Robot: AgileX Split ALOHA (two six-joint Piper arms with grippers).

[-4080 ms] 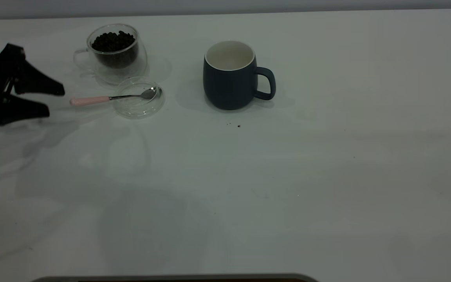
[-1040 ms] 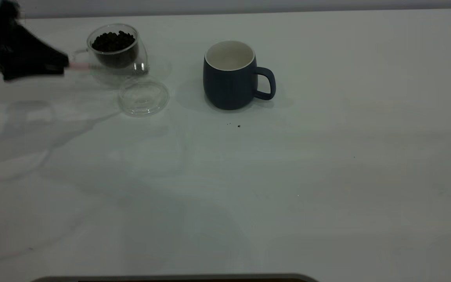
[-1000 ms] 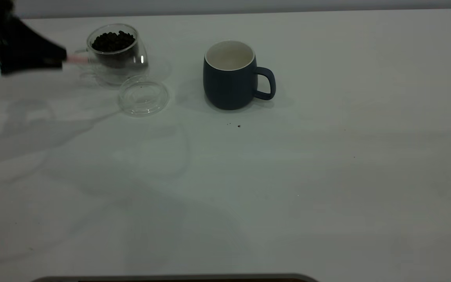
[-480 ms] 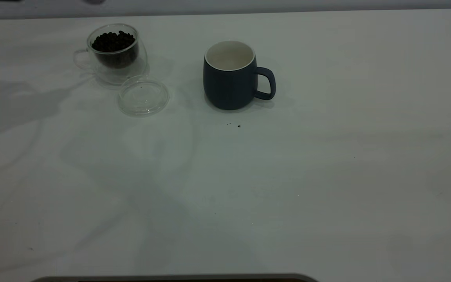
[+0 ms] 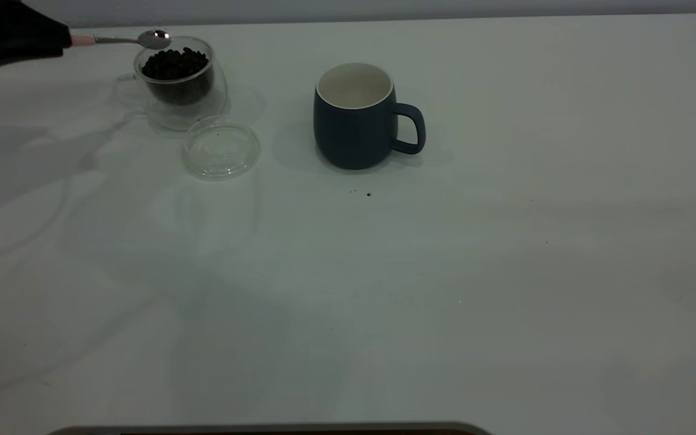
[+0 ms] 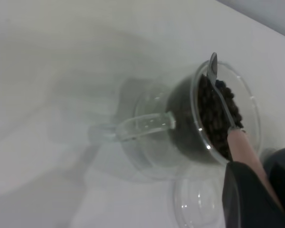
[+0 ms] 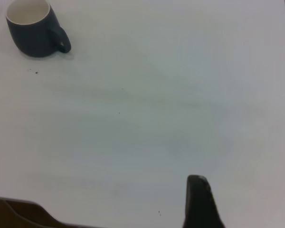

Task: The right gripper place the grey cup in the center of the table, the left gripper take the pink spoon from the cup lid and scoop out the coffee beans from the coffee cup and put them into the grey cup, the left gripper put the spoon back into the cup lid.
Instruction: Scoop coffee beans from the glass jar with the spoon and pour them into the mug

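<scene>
A: Exterior view: where's the spoon [image 5: 121, 39]?
B: Clenched in the left end effector [image 5: 65, 42] at the counter's [image 5: 444, 272] far left corner, bowl over the rim of the glass cup [image 5: 174, 81] of beans [image 5: 174, 63].
A: Anything nearby?
B: The lid [image 5: 221, 148] lies just beside the glass cup; the grey cup [image 5: 357, 118] stands well apart, with crumbs [image 5: 367, 194] near it.
A: The right end effector [image 7: 199, 202]?
B: Only one finger shows, cut off by the edge; the end effector is open.
</scene>
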